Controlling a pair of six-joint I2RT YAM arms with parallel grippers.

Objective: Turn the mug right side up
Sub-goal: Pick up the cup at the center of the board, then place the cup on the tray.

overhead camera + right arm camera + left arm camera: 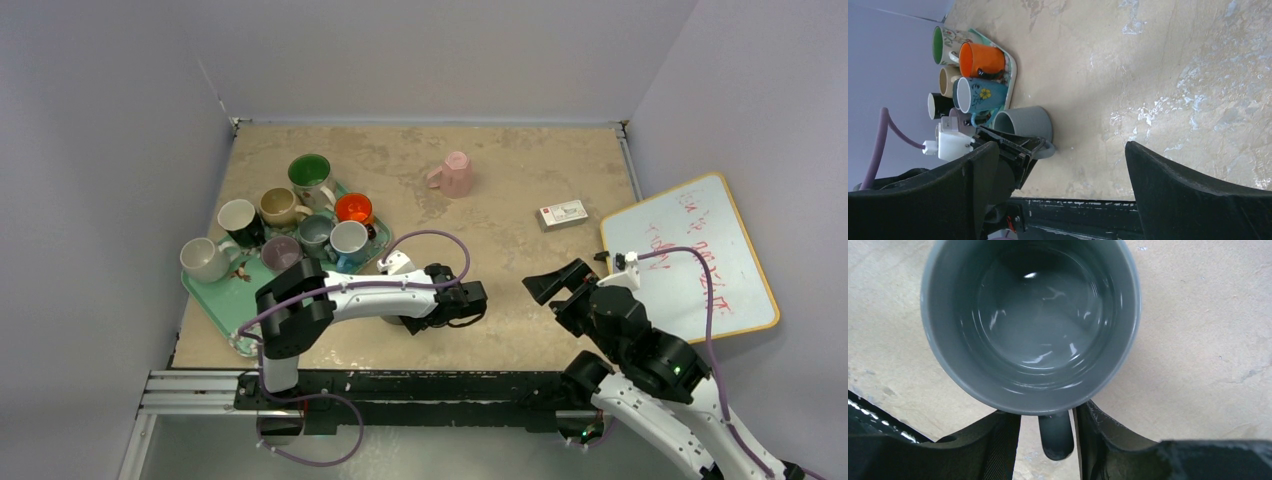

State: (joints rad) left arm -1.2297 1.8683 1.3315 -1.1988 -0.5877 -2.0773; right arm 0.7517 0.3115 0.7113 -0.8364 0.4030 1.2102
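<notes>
A grey mug [1030, 320] stands upright on the table, mouth up, near the front edge; it also shows in the right wrist view [1025, 124] and is mostly hidden under the left arm in the top view [408, 324]. My left gripper [1048, 417] reaches down at it with one finger on each side of the handle [1055, 437]. A gap shows on the left side, so it is open. My right gripper [560, 285] is open and empty, apart to the right [1060, 145]. A pink mug [452, 174] sits mouth down at the back.
A green tray [215, 290] with several mugs lies at the left, close to the grey mug. A small white and red box [561, 214] and a whiteboard [690, 260] lie at the right. Walls close the left, back and right sides.
</notes>
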